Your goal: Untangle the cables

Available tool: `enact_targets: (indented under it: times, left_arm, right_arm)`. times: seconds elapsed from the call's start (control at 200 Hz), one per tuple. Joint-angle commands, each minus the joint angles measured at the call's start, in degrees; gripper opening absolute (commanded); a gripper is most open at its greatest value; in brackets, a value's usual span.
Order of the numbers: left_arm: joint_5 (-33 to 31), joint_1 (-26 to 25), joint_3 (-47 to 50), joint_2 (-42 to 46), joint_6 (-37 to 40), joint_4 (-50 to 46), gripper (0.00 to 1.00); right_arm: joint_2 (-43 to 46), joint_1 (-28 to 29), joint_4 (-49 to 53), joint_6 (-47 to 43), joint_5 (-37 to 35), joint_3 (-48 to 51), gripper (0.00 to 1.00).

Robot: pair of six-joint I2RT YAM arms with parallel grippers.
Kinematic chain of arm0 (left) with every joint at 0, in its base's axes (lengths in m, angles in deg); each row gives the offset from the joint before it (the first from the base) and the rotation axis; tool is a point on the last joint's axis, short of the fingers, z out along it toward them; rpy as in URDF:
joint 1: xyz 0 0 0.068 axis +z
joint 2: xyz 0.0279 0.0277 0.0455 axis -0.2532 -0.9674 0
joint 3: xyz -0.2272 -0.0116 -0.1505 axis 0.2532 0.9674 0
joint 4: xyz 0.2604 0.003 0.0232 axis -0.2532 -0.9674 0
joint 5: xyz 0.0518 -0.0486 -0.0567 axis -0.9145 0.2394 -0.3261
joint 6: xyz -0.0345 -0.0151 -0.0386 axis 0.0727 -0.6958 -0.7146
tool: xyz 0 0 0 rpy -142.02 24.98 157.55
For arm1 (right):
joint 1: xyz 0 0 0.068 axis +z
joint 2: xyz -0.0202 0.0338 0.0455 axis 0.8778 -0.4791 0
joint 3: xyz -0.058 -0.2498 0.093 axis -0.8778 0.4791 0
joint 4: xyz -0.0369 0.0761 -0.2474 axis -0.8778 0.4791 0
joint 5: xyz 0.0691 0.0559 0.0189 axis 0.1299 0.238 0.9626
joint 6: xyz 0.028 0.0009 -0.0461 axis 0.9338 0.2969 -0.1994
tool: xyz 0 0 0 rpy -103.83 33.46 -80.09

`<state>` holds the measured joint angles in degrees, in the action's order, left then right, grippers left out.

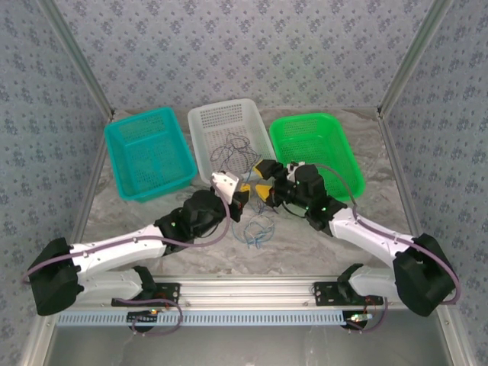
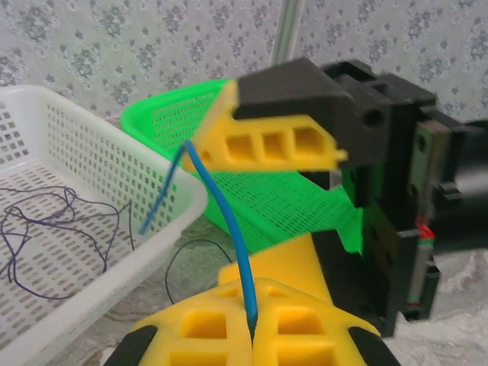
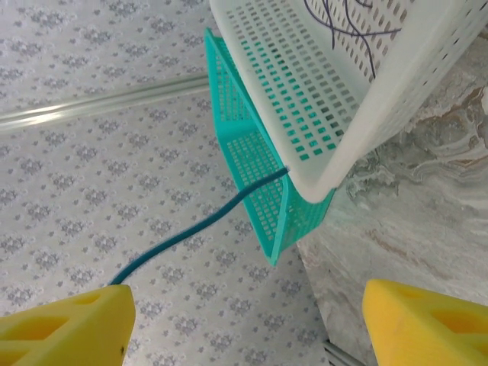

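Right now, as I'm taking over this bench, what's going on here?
The left tool is shut on the blue cable, which runs up to the open right tool. Both tools meet just in front of the white basket, where dark cables lie in loose loops. More blue loops lie on the table.

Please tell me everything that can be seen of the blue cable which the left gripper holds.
The blue cable is a thin, smooth wire, plastic-coated by its look. The left gripper is shut on it. From there it rises in a curve and bends at the tip of one finger of the open right gripper, which it seems to touch. Its free end hangs beside the wall of the white basket. Whether it joins the blue loops on the table cannot be told.
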<state>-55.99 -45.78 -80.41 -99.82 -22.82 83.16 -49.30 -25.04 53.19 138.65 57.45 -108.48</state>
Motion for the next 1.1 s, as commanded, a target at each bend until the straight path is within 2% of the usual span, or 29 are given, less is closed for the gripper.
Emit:
enact_targets:
  times: [0.0,0.345,0.56,0.705,0.84,1.019,1.094]
  left_arm:
    - [-0.2,-1.4,1.2,0.4,0.4,2.0,0.0]
    - [-1.2,-1.5,2.1,-1.1,-0.3,1.5,0.0]
    - [2.0,-1.8,1.1,-2.7,-0.5,3.5,0.0]
    - [4.4,-2.1,2.1,-2.4,-1.7,5.2,0.0]
    - [5.9,-2.2,4.4,-0.9,-3.3,8.4,0.0]
    - [9.8,-2.3,3.7,-0.6,-3.3,6.3,0.0]
    - [10.7,-2.3,3.8,-0.3,-3.2,5.3,0.0]
  right_arm:
    - [0.9,-0.6,-4.2,1.1,-3.6,0.5,0.8]
    - [4.8,-1.6,-2.0,1.9,-2.6,1.1,0.82]
    - [4.5,-2.0,-2.0,1.1,-3.8,1.5,0.76]
    - [4.1,-2.8,-3.3,0.2,-5.3,1.9,0.62]
    - [3.1,-3.1,-2.5,-2.0,-4.7,0.6,0.56]
    - [2.9,-3.3,0.9,-7.5,-4.4,-1.5,0.38]
    - [3.9,-3.1,3.3,-10.3,-4.8,-2.7,0.26]
